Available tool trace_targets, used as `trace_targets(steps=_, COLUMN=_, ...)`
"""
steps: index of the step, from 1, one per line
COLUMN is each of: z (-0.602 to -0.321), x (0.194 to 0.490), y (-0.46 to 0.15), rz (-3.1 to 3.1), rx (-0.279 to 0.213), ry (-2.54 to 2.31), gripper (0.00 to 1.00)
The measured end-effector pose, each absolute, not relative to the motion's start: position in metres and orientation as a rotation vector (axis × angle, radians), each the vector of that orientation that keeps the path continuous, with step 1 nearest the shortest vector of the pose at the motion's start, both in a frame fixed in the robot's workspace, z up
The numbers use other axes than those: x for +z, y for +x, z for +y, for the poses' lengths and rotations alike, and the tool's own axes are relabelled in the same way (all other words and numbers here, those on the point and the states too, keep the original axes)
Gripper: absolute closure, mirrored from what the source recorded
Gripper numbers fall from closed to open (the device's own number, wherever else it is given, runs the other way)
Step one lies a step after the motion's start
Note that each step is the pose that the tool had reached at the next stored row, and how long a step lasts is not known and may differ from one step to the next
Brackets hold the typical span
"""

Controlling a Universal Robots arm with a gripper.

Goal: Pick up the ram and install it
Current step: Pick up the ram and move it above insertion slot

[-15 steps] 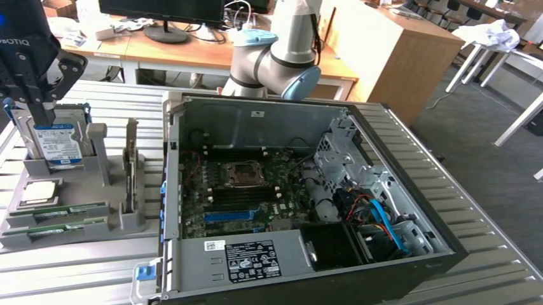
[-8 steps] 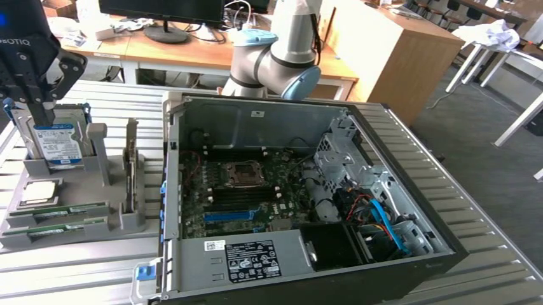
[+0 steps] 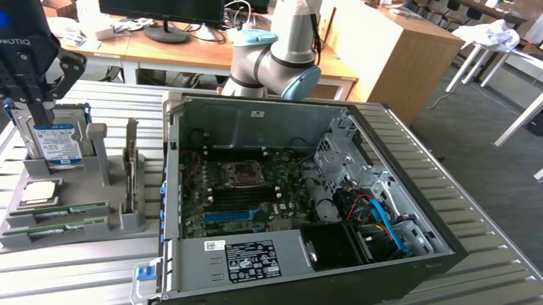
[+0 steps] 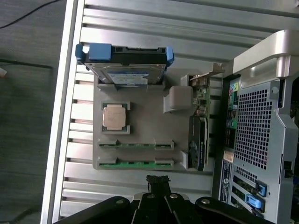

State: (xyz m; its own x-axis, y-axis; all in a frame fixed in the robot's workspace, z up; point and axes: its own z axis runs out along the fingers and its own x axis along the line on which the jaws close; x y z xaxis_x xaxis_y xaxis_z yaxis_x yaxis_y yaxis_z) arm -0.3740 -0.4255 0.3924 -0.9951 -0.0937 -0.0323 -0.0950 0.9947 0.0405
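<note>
Two ram sticks, one hard drive, one processor.

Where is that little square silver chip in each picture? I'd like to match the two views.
Exterior view: the small square silver processor chip lies in the grey plastic holder at the exterior view's left, beside the open computer case.
Wrist view: the chip lies in the same holder, between the silver hard drive with blue-white label and the green ram sticks.
Shared landmark: that hard drive, standing in the holder next to the chip.
</note>
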Motion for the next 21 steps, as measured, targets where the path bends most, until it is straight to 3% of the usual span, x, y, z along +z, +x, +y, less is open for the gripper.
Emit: trace_targets(steps=21, z=-0.4255, x=0.3924, y=-0.3742, rz=3.101, rx=0.062, ry=-0.263, gripper=0.90)
